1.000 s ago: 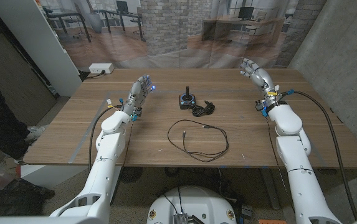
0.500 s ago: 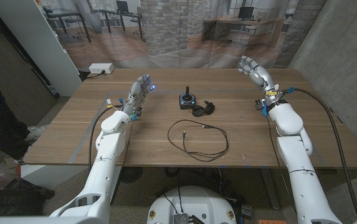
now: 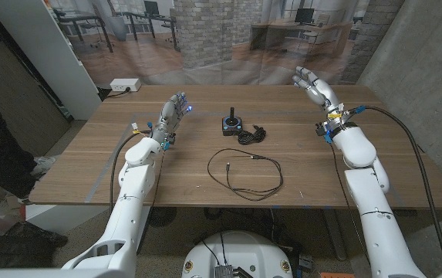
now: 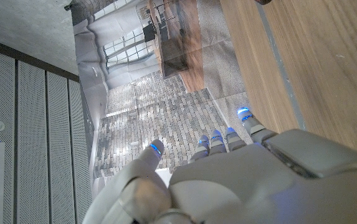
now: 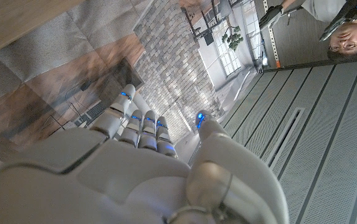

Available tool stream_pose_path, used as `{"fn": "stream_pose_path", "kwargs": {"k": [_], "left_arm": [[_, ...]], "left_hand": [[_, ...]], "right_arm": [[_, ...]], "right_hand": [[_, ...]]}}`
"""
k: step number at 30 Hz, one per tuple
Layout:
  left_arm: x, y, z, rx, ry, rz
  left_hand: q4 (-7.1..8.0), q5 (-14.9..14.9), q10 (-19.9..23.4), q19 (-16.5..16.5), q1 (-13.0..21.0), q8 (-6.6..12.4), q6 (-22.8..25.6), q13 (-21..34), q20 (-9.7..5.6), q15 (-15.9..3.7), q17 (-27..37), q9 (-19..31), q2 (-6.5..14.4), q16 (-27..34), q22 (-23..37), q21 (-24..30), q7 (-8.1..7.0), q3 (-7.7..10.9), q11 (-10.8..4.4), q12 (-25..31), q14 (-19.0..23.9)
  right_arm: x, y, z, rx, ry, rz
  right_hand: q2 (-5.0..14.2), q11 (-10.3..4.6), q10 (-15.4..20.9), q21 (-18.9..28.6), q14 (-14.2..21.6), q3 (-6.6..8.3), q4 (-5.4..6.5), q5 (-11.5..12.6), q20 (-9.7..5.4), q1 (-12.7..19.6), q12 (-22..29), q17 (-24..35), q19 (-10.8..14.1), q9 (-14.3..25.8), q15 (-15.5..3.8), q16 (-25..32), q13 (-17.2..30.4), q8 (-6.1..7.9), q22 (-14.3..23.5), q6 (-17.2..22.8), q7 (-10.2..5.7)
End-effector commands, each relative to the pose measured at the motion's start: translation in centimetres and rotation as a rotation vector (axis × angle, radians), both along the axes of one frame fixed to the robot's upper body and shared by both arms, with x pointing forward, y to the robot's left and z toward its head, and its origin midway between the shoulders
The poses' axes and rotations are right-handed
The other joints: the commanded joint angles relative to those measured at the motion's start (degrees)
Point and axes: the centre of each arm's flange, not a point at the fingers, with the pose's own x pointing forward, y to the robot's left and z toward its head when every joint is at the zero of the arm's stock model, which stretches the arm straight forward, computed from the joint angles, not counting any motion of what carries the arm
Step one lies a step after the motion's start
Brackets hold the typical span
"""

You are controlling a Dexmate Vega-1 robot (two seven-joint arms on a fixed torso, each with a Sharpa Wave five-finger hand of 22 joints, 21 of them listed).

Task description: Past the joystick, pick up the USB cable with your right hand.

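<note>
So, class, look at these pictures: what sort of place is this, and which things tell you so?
Probably a robot test room, not a real office. A printed backdrop of brick pillars and desks hangs behind the bare wooden table, grey concrete wall stands beside it, and a small black joystick and thin black cable loop lie laid out.

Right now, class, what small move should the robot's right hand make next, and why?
Probably swing the right hand slightly inward, keeping it raised, on the way to the USB cable beside the joystick. The hand is open and raised near the table's far right corner, well apart from that cable, and holds nothing.
</note>
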Motion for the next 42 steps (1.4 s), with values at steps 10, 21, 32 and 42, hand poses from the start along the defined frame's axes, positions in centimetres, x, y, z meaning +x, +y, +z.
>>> {"fn": "stream_pose_path", "kwargs": {"k": [10, 21, 32, 42], "left_arm": [[-0.2, 0.0, 0.2, 0.004, -0.001, -0.004], [-0.4, 0.0, 0.4, 0.01, -0.007, -0.006], [-0.6, 0.4, 0.3, 0.007, -0.014, -0.005], [-0.7, 0.7, 0.4, 0.014, -0.017, -0.005]], "left_hand": [[-0.05, 0.4, 0.0, 0.2, -0.4, 0.37, 0.2, 0.3, 0.28, 0.17, 0.1, 0.2, 4.6, 0.3, 0.1, -0.2, 0.05, 0.17, -0.06, 0.2, 0.3], [-0.05, 0.4, 0.1, 0.3, -0.4, 0.39, 0.4, 0.3, 0.33, 0.24, 0.1, 0.2, 4.6, 0.3, 0.1, -0.3, 0.02, 0.16, 0.03, 0.2, 0.4], [-0.05, 0.4, 0.2, 0.4, -0.4, 0.37, 0.4, 0.4, 0.35, 0.31, 0.1, 0.2, 4.6, 0.3, 0.1, -0.3, 0.13, 0.15, 0.0, 0.2, 0.5], [-0.06, 0.4, 0.3, 0.5, -0.4, 0.37, 0.5, 0.4, 0.36, 0.32, 0.1, 0.2, 4.6, 0.3, 0.1, -0.4, 0.13, 0.14, 0.04, 0.2, 0.5]], "right_arm": [[-2.1, 0.7, 0.2, -0.079, -0.052, -0.035], [-3.1, 1.1, 0.1, -0.127, -0.07, -0.075], [-4.4, 1.8, 0.7, -0.179, -0.102, -0.104], [-5.5, 2.3, 1.0, -0.23, -0.112, -0.14]], "right_hand": [[-0.19, -0.16, 1.0, 0.2, 0.8, 0.06, -0.73, -0.2, -0.14, 0.8, 0.1, 0.2, 0.6, 0.1, -0.04, 0.5, 0.1, 0.37, 0.2, 0.6, 0.24], [-0.25, -0.59, 1.4, 0.1, 1.2, 0.02, -1.08, -0.2, -0.19, 1.0, 0.1, 0.2, 0.9, 0.2, -0.1, 0.5, 0.1, 0.3, 0.2, 0.8, 0.14], [-0.28, -0.72, 1.6, 0.1, 1.4, -0.01, -1.28, -0.2, -0.14, 1.1, 0.0, 0.2, 1.0, 0.2, -0.18, 0.5, 0.1, 0.24, 0.2, 0.9, 0.1], [-0.35, -0.71, 1.7, 0.1, 1.5, -0.08, -1.45, -0.2, -0.13, 1.2, -0.1, 0.2, 1.1, 0.2, -0.23, 0.5, 0.1, 0.22, 0.2, 1.0, 0.15]]}}
